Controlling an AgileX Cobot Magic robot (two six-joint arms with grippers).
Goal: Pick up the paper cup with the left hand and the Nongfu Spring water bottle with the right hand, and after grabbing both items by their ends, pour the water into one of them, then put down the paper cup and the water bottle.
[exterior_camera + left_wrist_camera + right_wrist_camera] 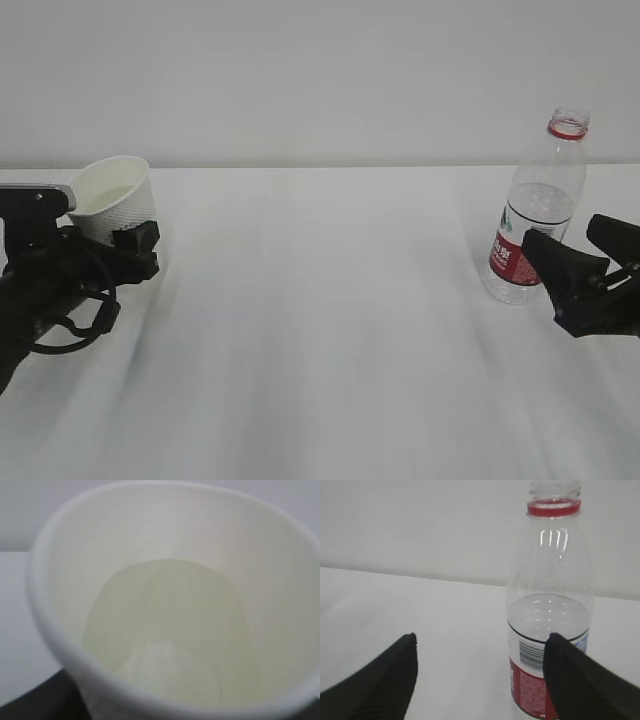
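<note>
White wall and a white worktop [330,330] fill the scene. At far left, the paper cup [115,200] is tilted and gripped near its base by the fingers of the left hand [125,250], close to the worktop's left edge. Pale water [165,630] is seen inside the cup, so pouring is judged done. A wide bare stretch lies in the middle. At right, the Nongfu Spring water bottle [535,215] stands upright, uncapped, partly filled. The right hand [580,265] sits just beside it, fingers spread wide, nothing held. Only setting down the cup appears left.
</note>
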